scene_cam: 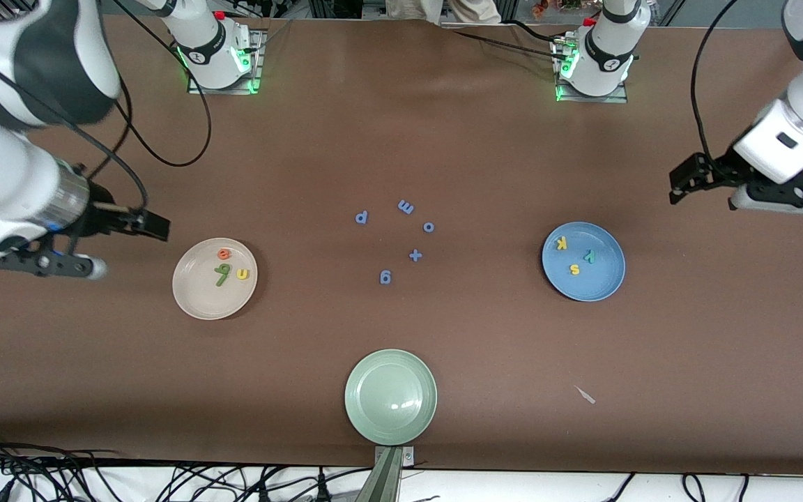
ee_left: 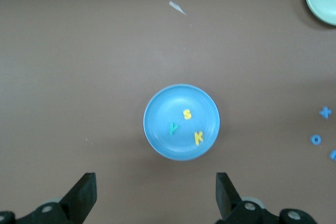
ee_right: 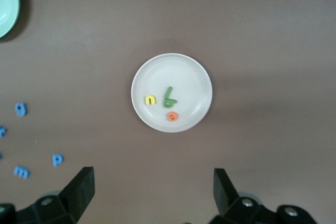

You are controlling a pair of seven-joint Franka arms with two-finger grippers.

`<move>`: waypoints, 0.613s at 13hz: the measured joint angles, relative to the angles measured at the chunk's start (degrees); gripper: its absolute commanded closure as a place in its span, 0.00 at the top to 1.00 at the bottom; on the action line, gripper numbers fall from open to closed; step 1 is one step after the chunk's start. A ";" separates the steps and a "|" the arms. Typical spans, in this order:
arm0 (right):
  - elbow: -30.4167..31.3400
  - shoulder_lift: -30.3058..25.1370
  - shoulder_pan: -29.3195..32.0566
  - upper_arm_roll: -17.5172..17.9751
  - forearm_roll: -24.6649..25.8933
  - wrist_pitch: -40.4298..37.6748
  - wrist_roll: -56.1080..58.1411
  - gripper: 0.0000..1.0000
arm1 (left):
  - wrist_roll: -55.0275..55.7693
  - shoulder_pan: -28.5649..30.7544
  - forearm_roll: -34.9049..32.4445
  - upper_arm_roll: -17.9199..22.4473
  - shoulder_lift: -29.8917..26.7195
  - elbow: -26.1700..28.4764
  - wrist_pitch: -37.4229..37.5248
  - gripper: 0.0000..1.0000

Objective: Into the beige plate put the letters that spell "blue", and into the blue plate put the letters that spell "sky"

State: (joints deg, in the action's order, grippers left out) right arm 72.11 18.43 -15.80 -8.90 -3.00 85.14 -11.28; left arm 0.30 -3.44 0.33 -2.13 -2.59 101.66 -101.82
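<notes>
Green plate point(scene_cam: 391, 397) sat bottom centre; b, l, u, e in beige plate point(scene_cam: 215, 278), s, k, y in blue plate point(scene_cam: 583, 261) (both grippers spread, empty).

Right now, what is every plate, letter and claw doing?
beige plate: holds the e, b, l and u.
blue plate: holds the s, k and y.
green plate: nothing in it.
blue letters: loose on the table between the plates.
left claw: open, holds nothing.
right claw: open, holds nothing.

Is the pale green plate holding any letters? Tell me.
No, the pale green plate sits bare nearest the front camera, with no letter in it.
</notes>
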 measured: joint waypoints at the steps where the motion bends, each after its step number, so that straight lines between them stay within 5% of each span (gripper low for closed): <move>1: 0.04 -1.70 1.39 0.05 0.00 -2.14 2.28 1.00 | 0.18 0.00 -0.14 -0.37 -0.57 0.17 1.16 1.00; 5: 2.07 -7.39 12.66 6.34 0.02 -7.13 10.26 1.00 | 0.17 0.18 -0.21 -0.26 -0.85 -0.88 4.94 1.00; 8: 5.42 -11.67 15.09 8.90 0.65 -9.13 11.61 1.00 | 0.18 0.25 -0.22 -0.17 -0.84 -1.03 7.24 1.00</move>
State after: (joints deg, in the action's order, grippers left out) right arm 77.53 6.76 -0.71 0.00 -2.35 76.01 0.33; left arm 0.47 -3.19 0.10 -2.31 -3.43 100.63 -94.59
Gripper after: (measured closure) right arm 0.000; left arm 0.000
